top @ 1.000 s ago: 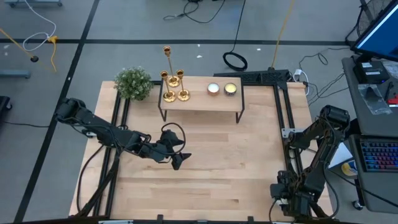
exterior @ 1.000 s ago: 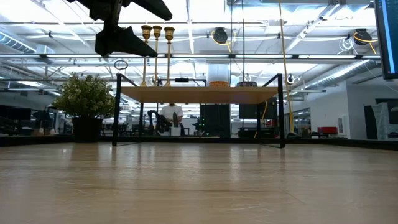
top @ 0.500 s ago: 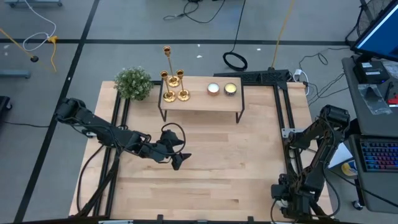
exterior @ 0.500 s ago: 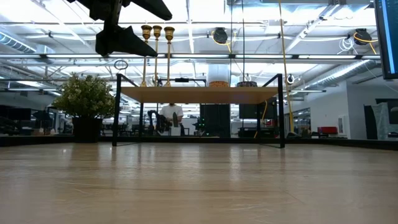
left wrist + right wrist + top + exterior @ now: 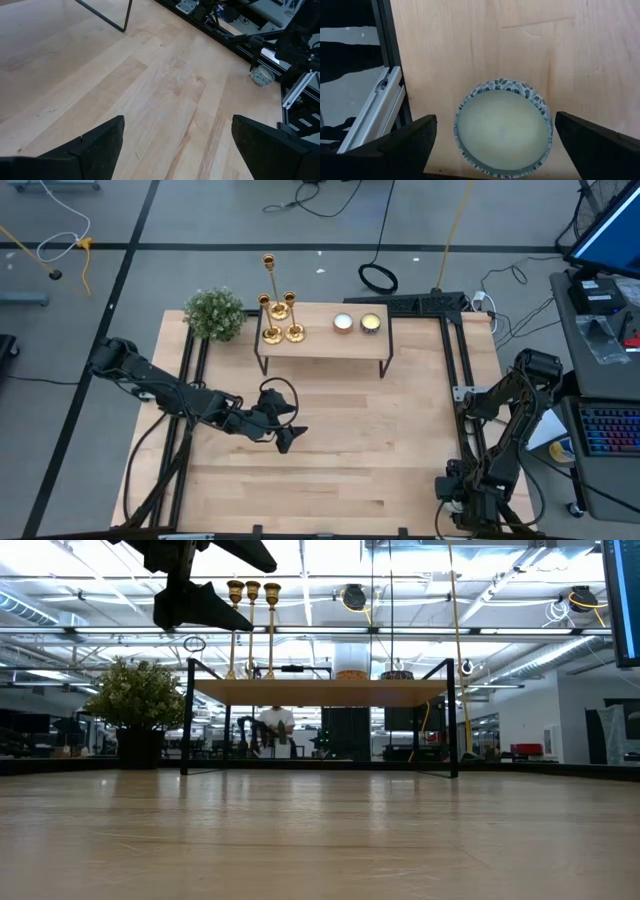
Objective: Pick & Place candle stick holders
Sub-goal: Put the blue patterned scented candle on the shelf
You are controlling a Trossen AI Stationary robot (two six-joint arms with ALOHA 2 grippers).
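Wooden planks make up the tabletop (image 5: 330, 450), a pale surface framed by dark rails, and it is the largest thing in the high view. On its far side stands a small shelf (image 5: 322, 340) with a light top and thin black legs. Both dark arms reach in from the sides: the left arm stretches from the left edge toward the middle, and its pincer (image 5: 283, 438) hangs above bare planks in front of the shelf, fingers spread wide with nothing between them; the left wrist view shows only wood grain between the two dark fingers (image 5: 95, 150). The right arm is folded at the near right corner, its pincer (image 5: 496, 145) also spread wide and empty, poised over a small patterned bowl (image 5: 503, 127) that holds a pale candle. A bushy green plant (image 5: 214, 314) sits at the far left corner, just beside the shelf. Three gold candle stick holders (image 5: 281, 317) stand upright in a close cluster on the left end of the shelf, well apart from both pincers. Two short round candles (image 5: 357, 323) rest on the right half of the shelf, side by side.
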